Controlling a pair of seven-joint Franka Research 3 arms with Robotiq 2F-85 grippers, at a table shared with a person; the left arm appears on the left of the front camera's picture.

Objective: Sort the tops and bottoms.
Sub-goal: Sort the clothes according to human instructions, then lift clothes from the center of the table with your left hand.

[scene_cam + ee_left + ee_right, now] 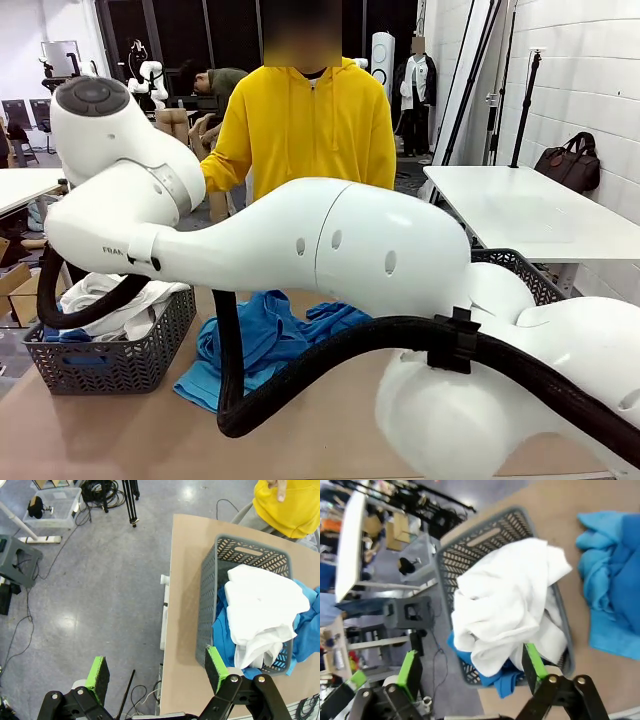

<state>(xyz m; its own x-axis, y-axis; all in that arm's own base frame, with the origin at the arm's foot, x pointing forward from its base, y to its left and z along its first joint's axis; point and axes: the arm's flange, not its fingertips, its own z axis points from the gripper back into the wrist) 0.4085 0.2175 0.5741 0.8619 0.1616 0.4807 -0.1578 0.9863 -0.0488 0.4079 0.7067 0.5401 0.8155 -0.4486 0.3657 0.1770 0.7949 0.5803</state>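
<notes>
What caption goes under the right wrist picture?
Open right gripper over the grey basket heaped with a white garment, blue clothes beside.

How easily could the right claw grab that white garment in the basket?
Probably yes: the right claw hangs open above the white garment, which lies on top in the grey basket with nothing covering it.

Grey plastic mesh basket (120, 365) stands on tan tabletop (150, 430). Brown leather handbag (572, 160) rests on white side table (520, 215), far right.
</notes>
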